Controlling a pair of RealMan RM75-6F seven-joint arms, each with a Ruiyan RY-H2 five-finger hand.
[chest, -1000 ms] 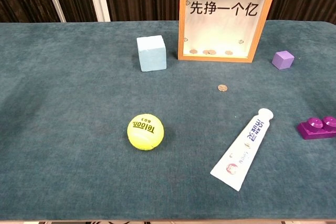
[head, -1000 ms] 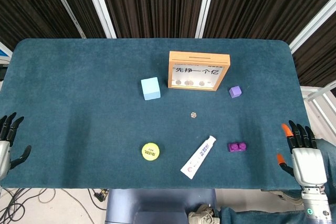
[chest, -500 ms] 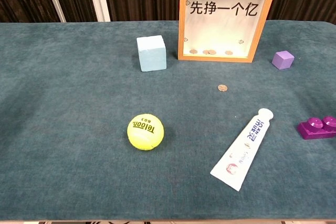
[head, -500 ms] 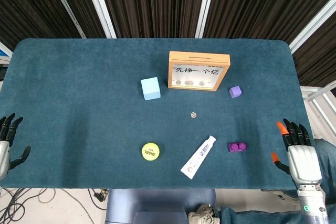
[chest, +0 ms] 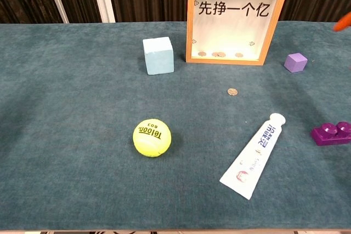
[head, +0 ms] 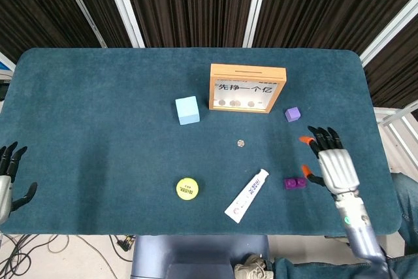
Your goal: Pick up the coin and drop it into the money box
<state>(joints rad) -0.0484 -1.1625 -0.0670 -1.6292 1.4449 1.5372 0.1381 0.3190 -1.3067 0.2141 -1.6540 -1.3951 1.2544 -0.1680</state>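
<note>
A small coin (head: 241, 142) (chest: 232, 91) lies flat on the blue cloth in front of the wooden money box (head: 247, 87) (chest: 237, 17), which stands upright with several coins behind its clear pane. My right hand (head: 332, 163) hovers over the table's right part, fingers spread and empty, well to the right of the coin; in the chest view only an orange fingertip (chest: 343, 22) shows at the right edge. My left hand (head: 8, 180) stays at the table's left front corner, fingers apart, holding nothing.
A light blue cube (head: 187, 110) stands left of the box, a small purple cube (head: 292, 114) to its right. A yellow tennis ball (head: 187, 189), a toothpaste tube (head: 247, 195) and a purple brick (head: 295, 183) lie nearer the front edge.
My right hand has moved from the right front edge left and forward over the table, toward the purple brick. The left hand and the objects have not moved.
</note>
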